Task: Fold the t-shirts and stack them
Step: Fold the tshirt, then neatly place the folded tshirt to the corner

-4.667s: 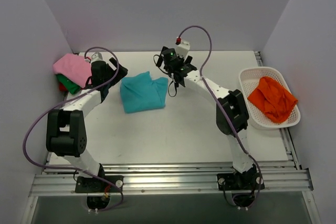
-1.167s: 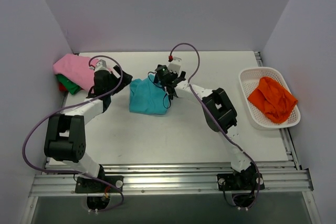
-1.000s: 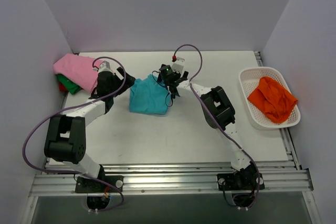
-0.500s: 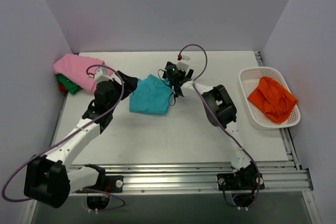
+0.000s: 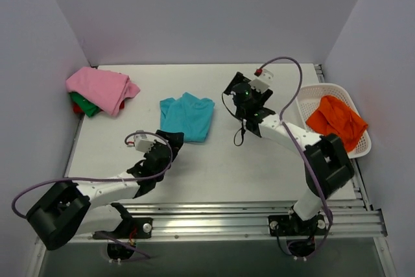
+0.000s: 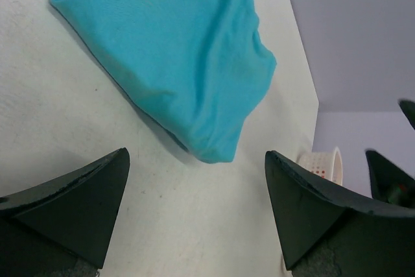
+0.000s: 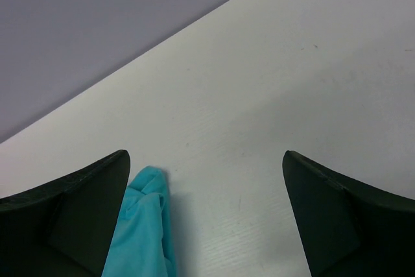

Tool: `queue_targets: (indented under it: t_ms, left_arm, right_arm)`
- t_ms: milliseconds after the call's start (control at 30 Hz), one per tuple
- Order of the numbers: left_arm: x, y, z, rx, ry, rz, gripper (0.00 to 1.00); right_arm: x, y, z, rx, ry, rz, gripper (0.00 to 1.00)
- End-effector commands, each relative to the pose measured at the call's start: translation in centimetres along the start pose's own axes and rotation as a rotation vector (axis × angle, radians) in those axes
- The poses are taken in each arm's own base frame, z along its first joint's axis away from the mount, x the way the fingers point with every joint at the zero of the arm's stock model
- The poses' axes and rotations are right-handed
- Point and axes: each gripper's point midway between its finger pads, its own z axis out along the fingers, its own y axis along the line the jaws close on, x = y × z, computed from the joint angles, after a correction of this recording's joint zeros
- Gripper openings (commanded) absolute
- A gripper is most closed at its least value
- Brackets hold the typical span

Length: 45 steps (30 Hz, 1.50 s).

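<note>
The folded teal t-shirt (image 5: 187, 116) lies flat on the white table (image 5: 214, 167), near the middle. It also shows in the left wrist view (image 6: 175, 56) and its edge shows in the right wrist view (image 7: 141, 231). My left gripper (image 5: 174, 138) is open and empty, just in front of the shirt's near left corner. My right gripper (image 5: 238, 89) is open and empty, apart from the shirt to its left. A pink t-shirt (image 5: 100, 89) tops a pile at the far left, with green (image 5: 84, 105) and red cloth under it. An orange t-shirt (image 5: 336, 122) lies in the basket.
The white lattice basket (image 5: 311, 95) stands at the right edge of the table. Grey walls close in the left, back and right sides. An aluminium rail (image 5: 207, 222) runs along the near edge.
Both grippers have let go of the teal shirt. The left arm has drawn back towards the near edge, the right gripper has moved right. The shirt lies much as before.
</note>
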Motion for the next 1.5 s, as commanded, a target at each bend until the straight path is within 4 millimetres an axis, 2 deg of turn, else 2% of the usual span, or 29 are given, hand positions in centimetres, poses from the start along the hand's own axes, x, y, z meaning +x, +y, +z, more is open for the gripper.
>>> queue_targets:
  t_ms: [0,200,267,300,333,400,467,533,567,633,700,733,767,800,833,867,900,933,967,1100,1200,1233,1267,1300,1333,1367,1400,1433,1467]
  left_arm:
    - [-0.9,-2.9,2.0,0.031,-0.114,-0.201,0.94]
    - [1.9,-3.5,5.9,0.022,-0.055,-0.323,0.94]
    - [3.3,-2.6,7.3,-0.022,-0.037,-0.339,0.94]
    - [4.0,-3.3,8.0,-0.027,-0.011,-0.357,0.94]
    - [4.5,-2.4,8.9,-0.057,-0.007,-0.356,0.94]
    - [4.7,-3.3,10.1,-0.049,-0.005,-0.397,0.94]
    - [4.9,-2.0,11.8,-0.082,-0.009,-0.41,0.94]
    - [4.9,-2.7,13.3,-0.069,0.014,-0.44,0.94]
    - [4.6,-1.2,14.7,-0.097,0.002,-0.44,0.94]
    - [5.3,-0.8,16.7,-0.097,0.029,-0.443,0.94]
    - [4.1,-0.9,19.0,-0.044,0.032,-0.446,0.96]
    - [4.6,0.3,20.8,-0.038,0.048,-0.439,0.97]
    - [3.7,-0.3,22.0,0.031,0.08,-0.455,0.85]
    - [3.5,-0.1,23.0,0.054,0.1,-0.469,0.55]
    - [4.3,2.6,24.3,0.026,0.127,-0.469,0.42]
    - [3.7,1.4,25.9,0.077,0.146,-0.49,0.28]
    - [3.0,1.6,26.8,0.091,0.196,-0.503,0.12]
    - [3.3,3.1,27.9,0.071,0.222,-0.502,0.06]
    - [2.8,2.1,29.1,0.091,0.248,-0.486,0.03]
    - [-1.1,0.7,30.5,0.1,0.269,-0.387,0.02]
    - [-4.8,-3.2,30.9,0.108,0.263,-0.22,0.02]
    - [-7.1,-4.9,31.0,0.133,0.247,-0.102,0.02]
    - [-7.4,-4.4,31.0,0.051,0.283,-0.054,0.02]
    - [-9.7,-7.7,31.3,0.094,0.252,0.008,0.02]
    - [-11.5,-8.6,31.3,0.099,0.236,0.105,0.02]
    - [-11.8,-7.9,31.0,0.033,0.269,0.13,0.02]
    - [-13.4,-10.3,30.9,0.07,0.247,0.169,0.02]
    - [-14.9,-10.9,30.6,0.077,0.232,0.228,0.02]
    - [-15.4,-10.1,30.1,0.021,0.254,0.246,0.02]
  right_arm:
    - [-3.4,-2.4,-2.6,0.046,-0.079,0.076,1.0]
    - [-6.2,-5.6,-6.2,0.075,-0.13,0.104,1.0]
    - [-6.8,-6.6,-7.0,0.086,-0.147,0.113,1.0]
    - [-6.9,-6.9,-7.2,0.091,-0.151,0.111,1.0]
    - [-7.4,-7.2,-7.5,0.095,-0.163,0.12,1.0]
    - [-7.2,-7.9,-7.7,0.11,-0.162,0.111,1.0]
    - [-7.6,-8.4,-8.0,0.124,-0.171,0.109,1.0]
    - [-7.7,-8.8,-8.2,0.127,-0.177,0.113,1.0]
    - [-7.7,-9.0,-8.2,0.132,-0.181,0.11,1.0]
    - [-7.9,-9.2,-8.4,0.133,-0.186,0.113,1.0]
    - [-8.0,-9.4,-8.4,0.138,-0.192,0.115,1.0]
    - [-8.2,-9.5,-8.6,0.138,-0.195,0.118,1.0]
    - [-8.3,-9.5,-8.7,0.137,-0.196,0.12,1.0]
    - [-8.4,-9.7,-8.7,0.137,-0.198,0.122,1.0]
    - [-8.6,-9.8,-8.9,0.135,-0.203,0.13,1.0]
    - [-8.6,-9.9,-9.0,0.13,-0.204,0.136,1.0]
    - [-8.8,-9.9,-9.2,0.126,-0.208,0.143,1.0]
    - [-8.8,-10.1,-9.3,0.121,-0.21,0.148,1.0]
    - [-8.9,-10.2,-9.4,0.119,-0.214,0.153,1.0]
    - [-9.5,-10.6,-9.9,0.115,-0.231,0.171,1.0]
    - [-9.7,-10.7,-10.1,0.107,-0.236,0.18,1.0]
    - [-9.8,-10.6,-10.1,0.103,-0.238,0.185,1.0]
    - [-9.7,-10.6,-10.2,0.096,-0.234,0.187,1.0]
    - [-9.9,-10.5,-10.4,0.087,-0.235,0.192,1.0]
    - [-10.0,-10.5,-10.4,0.083,-0.237,0.2,1.0]
    - [-9.9,-10.4,-10.4,0.075,-0.234,0.203,1.0]
    - [-10.0,-10.5,-10.5,0.074,-0.236,0.207,1.0]
    - [-10.1,-10.4,-10.6,0.067,-0.237,0.213,1.0]
    - [-10.2,-10.5,-10.6,0.065,-0.239,0.216,1.0]
